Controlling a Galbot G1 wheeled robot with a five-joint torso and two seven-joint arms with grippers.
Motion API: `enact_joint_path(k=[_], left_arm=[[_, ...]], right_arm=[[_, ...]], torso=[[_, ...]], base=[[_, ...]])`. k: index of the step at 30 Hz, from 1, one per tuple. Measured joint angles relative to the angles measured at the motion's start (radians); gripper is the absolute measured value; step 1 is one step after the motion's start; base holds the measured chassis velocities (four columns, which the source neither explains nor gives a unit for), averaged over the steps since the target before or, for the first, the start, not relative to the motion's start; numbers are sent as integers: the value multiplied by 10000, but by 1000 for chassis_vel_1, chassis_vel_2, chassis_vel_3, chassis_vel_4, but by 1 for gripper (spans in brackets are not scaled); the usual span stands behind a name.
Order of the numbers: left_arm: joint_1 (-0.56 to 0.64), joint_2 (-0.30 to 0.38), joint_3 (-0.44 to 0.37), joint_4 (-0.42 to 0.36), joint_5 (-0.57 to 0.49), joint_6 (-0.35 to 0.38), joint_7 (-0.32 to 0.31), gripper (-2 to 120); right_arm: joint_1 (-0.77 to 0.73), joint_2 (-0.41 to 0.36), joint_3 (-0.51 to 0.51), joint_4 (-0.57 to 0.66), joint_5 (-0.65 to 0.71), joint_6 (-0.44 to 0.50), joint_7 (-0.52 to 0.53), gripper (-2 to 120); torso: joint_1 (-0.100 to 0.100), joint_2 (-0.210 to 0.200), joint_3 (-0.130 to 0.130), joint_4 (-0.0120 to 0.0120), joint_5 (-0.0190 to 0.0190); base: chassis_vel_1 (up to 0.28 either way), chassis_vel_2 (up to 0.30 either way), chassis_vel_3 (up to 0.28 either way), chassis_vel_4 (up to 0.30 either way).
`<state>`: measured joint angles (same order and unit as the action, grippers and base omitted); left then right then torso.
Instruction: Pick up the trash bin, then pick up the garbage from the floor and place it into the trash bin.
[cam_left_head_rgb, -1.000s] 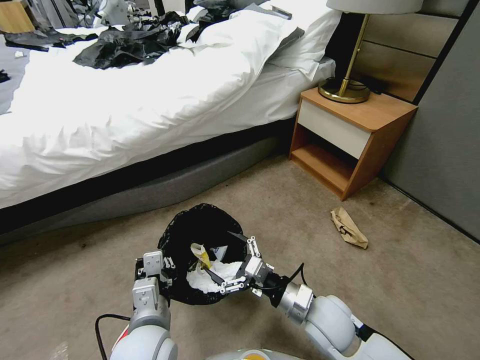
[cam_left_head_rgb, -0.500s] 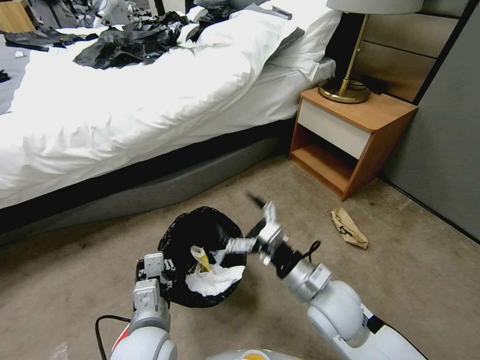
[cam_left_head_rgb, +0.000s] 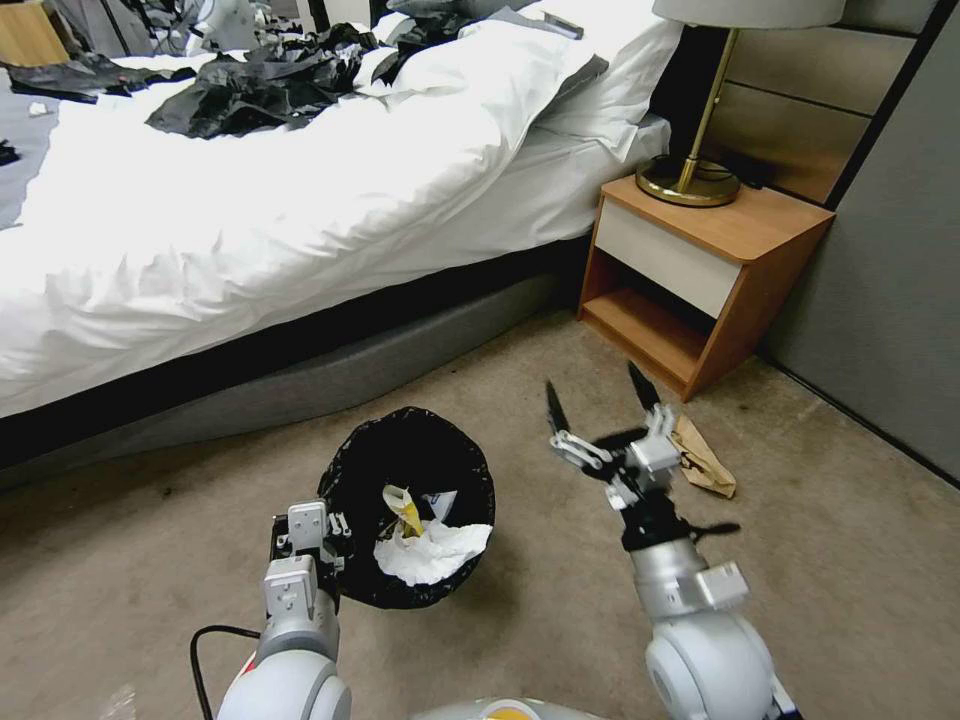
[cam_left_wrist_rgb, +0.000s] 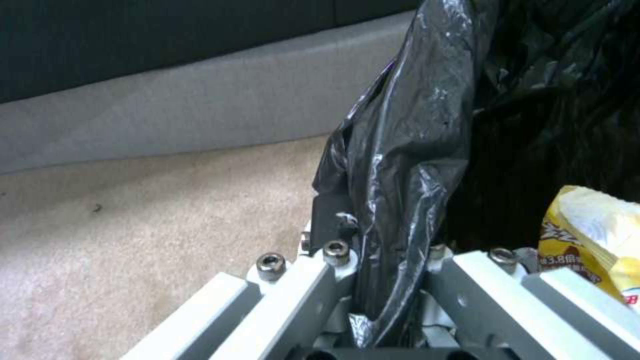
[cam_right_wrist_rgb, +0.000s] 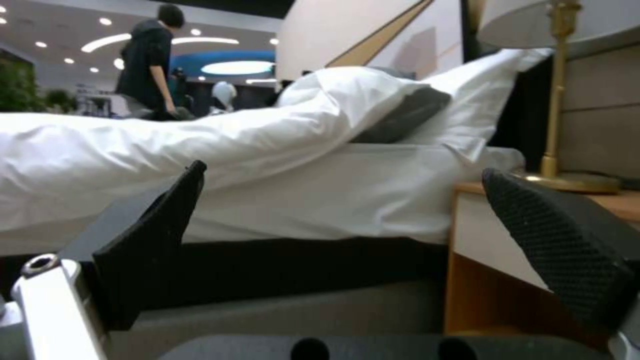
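Observation:
The trash bin (cam_left_head_rgb: 365, 470), lined with a crinkly black bag, sits tilted just off the carpet, and my left gripper (cam_left_head_rgb: 308, 535) is shut on its left rim. In the left wrist view the black liner (cam_left_wrist_rgb: 400, 165) is pinched between the left gripper's (cam_left_wrist_rgb: 387, 255) fingers. A white tissue (cam_left_head_rgb: 432, 555) and a yellow wrapper (cam_left_head_rgb: 404, 508) (cam_left_wrist_rgb: 593, 230) lie inside the bin. My right gripper (cam_left_head_rgb: 595, 388) (cam_right_wrist_rgb: 360, 225) hangs open and empty to the right of the bin, pointing up. Crumpled brown paper garbage (cam_left_head_rgb: 702, 458) lies on the floor just beyond it.
The bed (cam_left_head_rgb: 250, 220) with its grey base runs across the back. A wooden nightstand (cam_left_head_rgb: 700, 270) carrying a brass lamp (cam_left_head_rgb: 690, 180) stands at the right beside a grey wall (cam_left_head_rgb: 890, 280). A black cable (cam_left_head_rgb: 200, 650) loops near my left arm. Open carpet (cam_left_head_rgb: 850, 560) surrounds the paper.
My right gripper has lifted out of the bin and swung right toward the brown paper, leaving the white tissue inside. The left gripper and bin have stayed put.

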<state>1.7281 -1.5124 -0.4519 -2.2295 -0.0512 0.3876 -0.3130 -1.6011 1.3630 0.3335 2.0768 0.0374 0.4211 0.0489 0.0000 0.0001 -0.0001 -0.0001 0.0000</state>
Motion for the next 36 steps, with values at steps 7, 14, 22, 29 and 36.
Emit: enact_joint_path(k=[7, 14, 22, 29, 36], left_arm=[[16, -32, -19, -25, -26, -211, 98, 1], [-6, -34, -13, -44, 11, -214, 117, 1], [-25, -58, 23, -44, 204, -192, 251, 1], [6, -72, 37, -1, 257, -181, 294, 1], [16, -86, 43, 8, 268, -176, 297, 1]], right_arm=[[-281, 198, 402, -651, -40, 610, 58, 100], [-268, 200, 554, -855, -48, 736, 79, 100], [-219, 209, 584, -904, -88, 767, 75, 100], [-225, 268, 472, -927, -164, 770, 104, 100], [-221, 261, 450, -900, -172, 731, 142, 100]], torso=[[0, -1, 0, 2, 0], [0, 0, 0, 1, 0], [0, 0, 0, 1, 0], [0, -1, 0, 1, 0], [0, 0, 0, 1, -1]], base=[[0, 0, 0, 0], [0, 0, 0, 0], [0, 0, 0, 0], [0, 0, 0, 0], [-29, -25, -31, -34]])
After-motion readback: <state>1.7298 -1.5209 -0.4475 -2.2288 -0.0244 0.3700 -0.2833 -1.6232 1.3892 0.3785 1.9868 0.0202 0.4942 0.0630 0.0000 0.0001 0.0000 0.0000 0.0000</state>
